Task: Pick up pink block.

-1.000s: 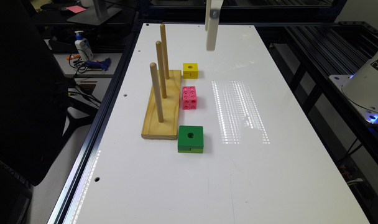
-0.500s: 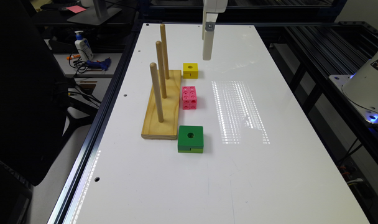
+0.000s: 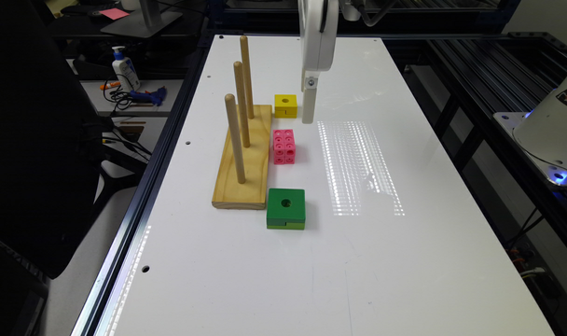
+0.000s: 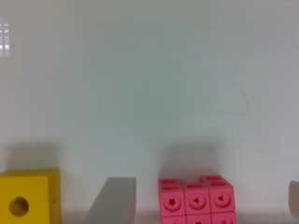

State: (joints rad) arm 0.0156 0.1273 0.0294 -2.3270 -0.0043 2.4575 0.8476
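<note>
The gripper (image 3: pixel 307 114) is hanging low over the white table (image 3: pixel 404 261), its white body coming down from above. In the wrist view one grey finger (image 4: pixel 112 200) is showing beside the pink block (image 4: pixel 194 200) and the edge of another at the far side, so the fingers are standing spread with the block still below them, untouched. The pink block (image 3: pixel 284 146) is lying flat on the table just beside the wooden peg base (image 3: pixel 244 161), which is carrying three upright pegs. The yellow cube (image 3: pixel 285 105) is sitting near the base's far end, close to the gripper. The green block (image 3: pixel 286 208) is resting at the base's near corner.
</note>
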